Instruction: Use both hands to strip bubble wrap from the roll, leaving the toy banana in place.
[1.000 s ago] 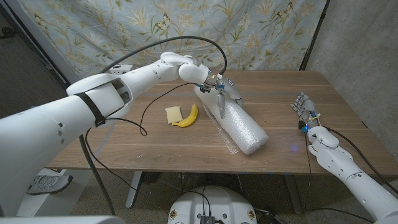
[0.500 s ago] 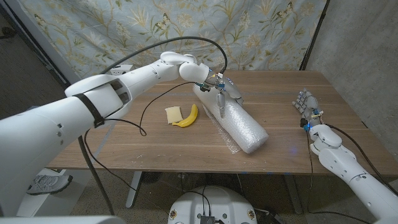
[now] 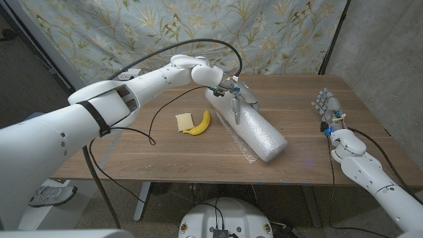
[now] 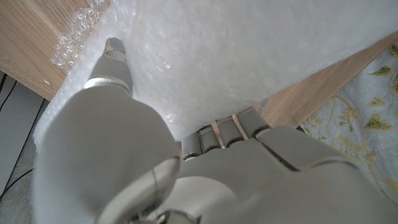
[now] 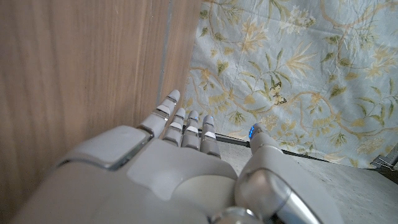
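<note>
Bubble wrap roll [image 3: 249, 127] lies slantwise in the middle of the frame on the bench [image 3: 165, 152], and by our judgement the stripping has hardly begun: only a loose edge of wrap shows along its lower side. The left robot hand [image 3: 236, 94] presses on the roll's upper end, fingers draped over it. The right robot hand [image 3: 327, 108] stands open at the right of the frame (well apart from the roll). The toy banana [image 3: 199, 123] lies left of the roll, beside a yellow block [image 3: 183, 121]. We can read no writing anywhere.

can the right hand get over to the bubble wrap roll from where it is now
Probably yes. The right hand is open near the table's right edge, and only bare table lies between it and the bubble wrap roll.
</note>
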